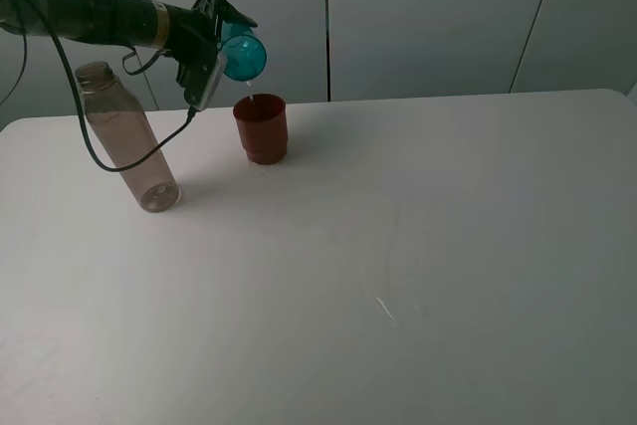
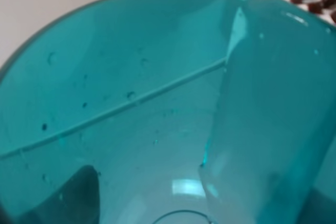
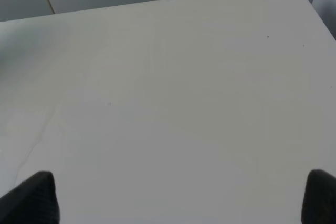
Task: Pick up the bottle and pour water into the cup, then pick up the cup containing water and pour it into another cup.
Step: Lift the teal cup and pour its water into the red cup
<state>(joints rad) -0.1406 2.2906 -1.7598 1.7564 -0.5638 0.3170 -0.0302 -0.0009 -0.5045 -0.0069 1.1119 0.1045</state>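
My left gripper point(image 1: 221, 37) is shut on the cup point(image 1: 242, 54), a translucent teal tumbler held in the air and tipped on its side, mouth down. A thin stream of water point(image 1: 250, 95) falls from it into another cup point(image 1: 261, 128), red-brown and upright on the table right below. In the left wrist view the teal cup point(image 2: 157, 103) fills the frame, with droplets on its wall. The bottle point(image 1: 127, 141), tall and brownish, stands uncapped to the left of the red-brown cup. My right gripper point(image 3: 176, 198) is open over bare table, only its dark fingertips point(image 3: 31, 198) showing.
The white table point(image 1: 418, 246) stretches to the right and front of the cups. Grey wall panels point(image 1: 428, 17) rise behind its far edge. A black cable point(image 1: 109, 161) hangs from the left arm beside the bottle.
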